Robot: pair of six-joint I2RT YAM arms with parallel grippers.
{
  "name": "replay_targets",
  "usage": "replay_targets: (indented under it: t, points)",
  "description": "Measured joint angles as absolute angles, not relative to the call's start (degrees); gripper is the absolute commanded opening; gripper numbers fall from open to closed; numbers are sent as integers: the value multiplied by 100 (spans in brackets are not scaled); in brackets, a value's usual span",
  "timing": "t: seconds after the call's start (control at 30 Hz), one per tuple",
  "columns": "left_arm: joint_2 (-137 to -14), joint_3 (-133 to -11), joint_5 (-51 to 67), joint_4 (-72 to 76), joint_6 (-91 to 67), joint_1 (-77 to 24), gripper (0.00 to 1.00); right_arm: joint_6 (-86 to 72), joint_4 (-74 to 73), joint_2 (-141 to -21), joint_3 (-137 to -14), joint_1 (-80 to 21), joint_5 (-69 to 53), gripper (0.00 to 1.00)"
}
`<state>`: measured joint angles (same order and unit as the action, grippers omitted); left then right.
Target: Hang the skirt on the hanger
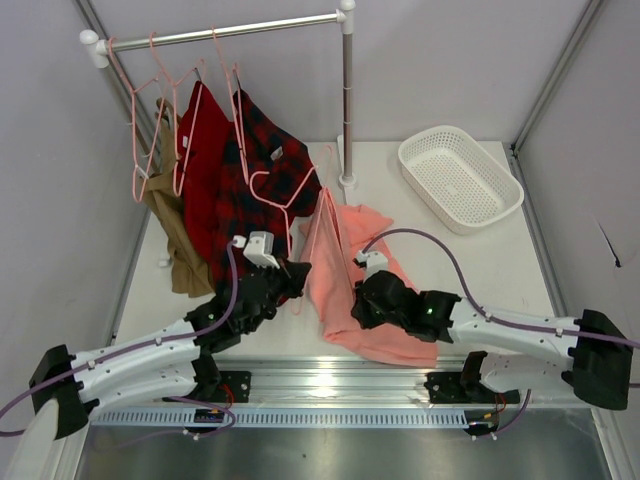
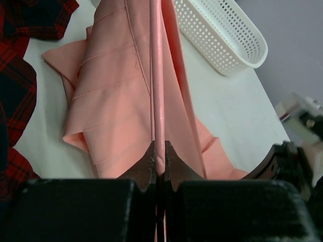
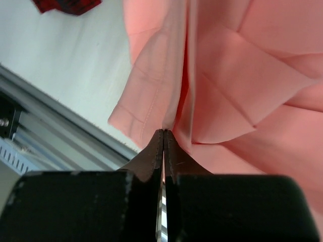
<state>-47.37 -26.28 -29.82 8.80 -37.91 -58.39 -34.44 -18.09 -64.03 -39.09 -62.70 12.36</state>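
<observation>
The salmon-pink skirt (image 1: 352, 285) lies on the table's middle, with part of it raised in a tent (image 2: 113, 101) over the thin pale-pink hanger (image 1: 289, 232). In the left wrist view the hanger's wire (image 2: 158, 101) runs straight up from the jaws, cloth hanging on both sides. My left gripper (image 1: 297, 272) (image 2: 160, 154) is shut on that wire at the skirt's left edge. At the skirt's near right side, my right gripper (image 1: 358, 300) (image 3: 164, 132) is shut on a folded edge of the skirt (image 3: 242, 75).
A white rail (image 1: 230, 32) on an upright post (image 1: 347, 100) stands at the back, carrying spare pink hangers (image 1: 150, 110), a red garment (image 1: 200, 150), a plaid shirt (image 1: 265, 160) and a tan garment (image 1: 175, 235). A white basket (image 1: 460, 178) (image 2: 222, 35) sits back right.
</observation>
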Motion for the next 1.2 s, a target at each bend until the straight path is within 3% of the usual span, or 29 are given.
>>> replay_targets:
  t: [0.43,0.77,0.87,1.0,1.07,1.2]
  points:
    - [-4613,-2799,-3044,198,-4322,-5839,0,-3323,-810,-8134,-5081,-7422,1227,0]
    - [-4084,-2637,-3376,-395,-4720,-5839,0,-3190,-60,-9102,-5306,-7500,869,1]
    - [-3811,-2333,-3450,-405,-4805,-5839,0,-3201,-150,-9142,-5336,-7502,788,20]
    - [-3437,-2034,-3538,-410,-4805,-5839,0,-3256,-478,-9135,-5485,-7507,692,39]
    - [-3326,-1992,-3568,-408,-4801,-5837,0,-3271,-679,-9105,-5555,-7511,681,46]
    - [-3247,-1990,-3588,-403,-4797,-5837,0,-3343,-1061,-8860,-5664,-7516,727,48]
